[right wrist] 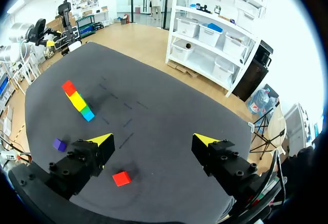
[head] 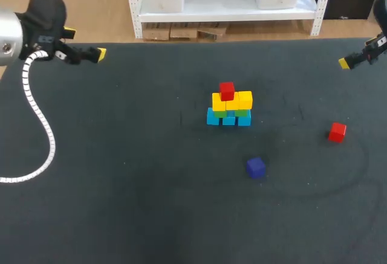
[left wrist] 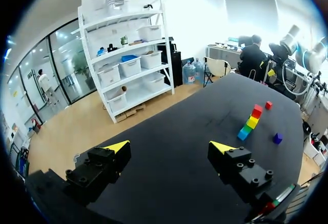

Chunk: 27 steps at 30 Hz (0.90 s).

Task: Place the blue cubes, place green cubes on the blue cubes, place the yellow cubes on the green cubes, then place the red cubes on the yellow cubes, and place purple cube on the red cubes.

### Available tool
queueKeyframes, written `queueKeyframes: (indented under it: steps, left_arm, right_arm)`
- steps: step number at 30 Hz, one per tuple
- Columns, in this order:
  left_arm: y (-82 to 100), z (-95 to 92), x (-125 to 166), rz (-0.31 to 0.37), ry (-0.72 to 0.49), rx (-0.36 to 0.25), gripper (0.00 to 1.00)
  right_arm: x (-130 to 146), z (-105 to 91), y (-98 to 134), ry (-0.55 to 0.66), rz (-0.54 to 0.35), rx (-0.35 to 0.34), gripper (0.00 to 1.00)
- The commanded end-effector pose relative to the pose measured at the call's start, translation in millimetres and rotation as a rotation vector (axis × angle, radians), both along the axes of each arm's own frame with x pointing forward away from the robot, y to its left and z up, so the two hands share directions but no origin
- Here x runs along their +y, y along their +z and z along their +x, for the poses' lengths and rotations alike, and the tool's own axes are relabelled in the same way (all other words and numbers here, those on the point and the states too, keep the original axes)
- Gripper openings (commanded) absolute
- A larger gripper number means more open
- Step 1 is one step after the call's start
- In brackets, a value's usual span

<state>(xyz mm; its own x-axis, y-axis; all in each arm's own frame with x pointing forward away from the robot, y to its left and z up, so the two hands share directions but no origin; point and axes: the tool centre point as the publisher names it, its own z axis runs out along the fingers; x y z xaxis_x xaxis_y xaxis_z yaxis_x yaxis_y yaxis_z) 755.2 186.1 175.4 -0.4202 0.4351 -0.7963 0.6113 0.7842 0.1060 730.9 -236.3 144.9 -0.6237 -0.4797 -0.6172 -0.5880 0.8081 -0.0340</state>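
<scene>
A cube stack (head: 229,107) stands mid-table: blue cubes at the base, green cubes on them, yellow cubes above, one red cube (head: 227,90) on top. A loose red cube (head: 337,132) lies to its right and a purple cube (head: 256,167) in front of it. My left gripper (head: 91,52) hangs open at the far left corner, far from the stack (left wrist: 250,122). At the far right edge my right gripper (head: 354,60) is open too, with the loose red cube (right wrist: 121,178) on the table just ahead of its fingers, and the stack (right wrist: 78,100) and purple cube (right wrist: 60,144) off to the side.
The dark table (head: 121,173) carries only these cubes. A white ribbed cable (head: 37,119) from my left arm drapes over its left part.
</scene>
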Motion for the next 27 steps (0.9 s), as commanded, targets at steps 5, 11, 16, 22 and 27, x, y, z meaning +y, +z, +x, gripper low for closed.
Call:
queueKeyframes:
  steps: [5,11,16,22,27]
  left_arm:
    - [-0.8,-0.4,3.1,-0.02,-0.024,0.0,1.0]
    - [-0.8,-0.4,3.1,-0.02,-0.024,0.0,1.0]
    - [-0.8,-0.4,3.1,-0.02,-0.024,0.0,1.0]
    - [-0.8,-0.4,3.1,-0.02,-0.024,0.0,1.0]
    - [-0.8,-0.4,3.1,-0.02,-0.024,0.0,1.0]
  right_arm:
    - [-0.1,-0.5,0.7,-0.001,-0.001,0.001,1.0]
    - [7.7,2.6,-13.7,0.032,-0.023,0.06,1.0]
    - [18.8,-3.0,-33.5,0.129,-0.077,0.135,1.0]
    - [25.2,-20.0,-55.7,0.281,-0.17,0.213,1.0]
    - [24.4,-35.8,-71.4,0.378,-0.241,0.284,1.0]
